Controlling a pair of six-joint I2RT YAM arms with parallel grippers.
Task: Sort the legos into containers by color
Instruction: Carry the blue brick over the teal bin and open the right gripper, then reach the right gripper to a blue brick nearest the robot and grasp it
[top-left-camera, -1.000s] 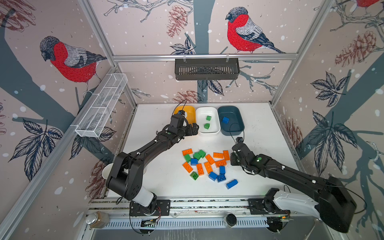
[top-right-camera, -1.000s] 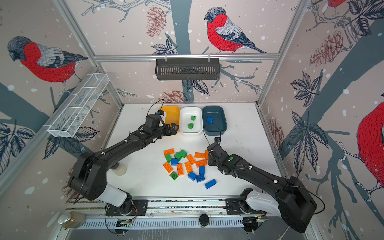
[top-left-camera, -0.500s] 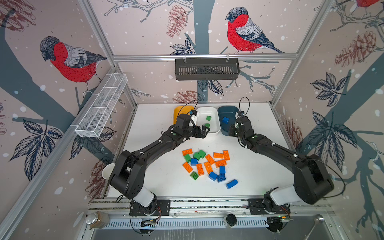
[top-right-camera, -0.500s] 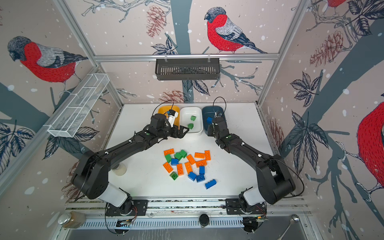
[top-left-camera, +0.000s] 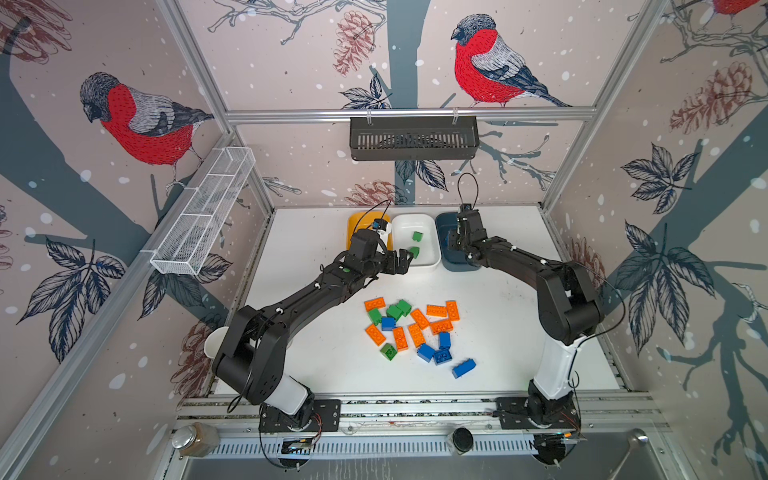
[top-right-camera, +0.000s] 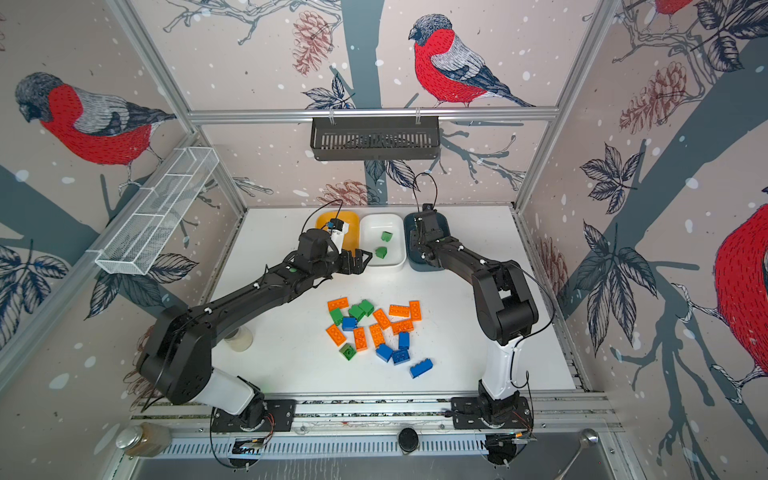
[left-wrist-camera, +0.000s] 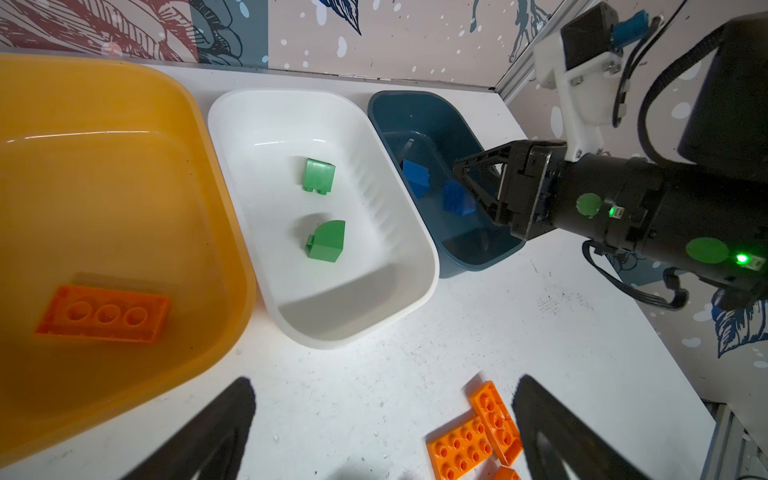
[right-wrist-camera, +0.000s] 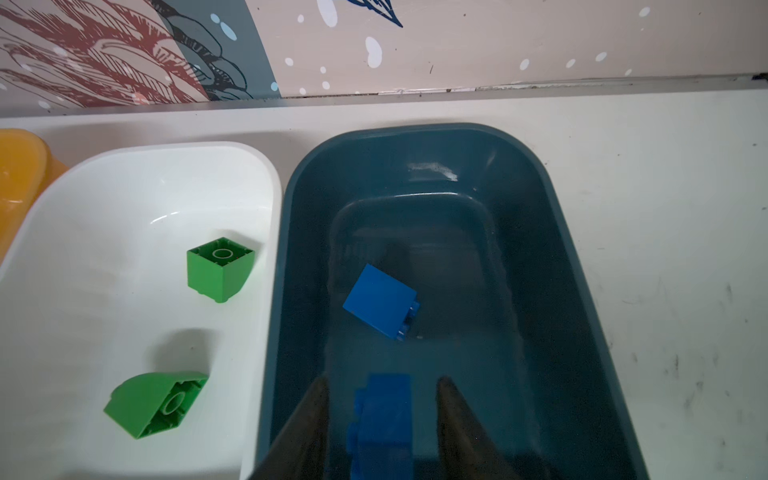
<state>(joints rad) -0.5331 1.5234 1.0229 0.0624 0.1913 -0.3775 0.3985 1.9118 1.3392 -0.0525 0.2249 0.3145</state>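
Three containers stand in a row at the back: a yellow-orange tub holding an orange brick, a white tub with two green bricks, and a teal tub. My right gripper hangs over the teal tub, open. A blurred blue brick lies loose between its fingers, gaps on both sides. Another blue brick rests on that tub's floor. My left gripper is open and empty above the table at the white tub's front edge. Loose orange, green and blue legos lie mid-table.
A white wire mesh tray hangs on the left wall and a black slotted basket on the back rail. A white cup stands by the left arm's base. Two orange bricks lie close to a left finger.
The right arm swung from the pile to the teal tub carrying a blue brick, and its jaws have parted. The left gripper moved from the yellow-orange tub towards the white tub's front.
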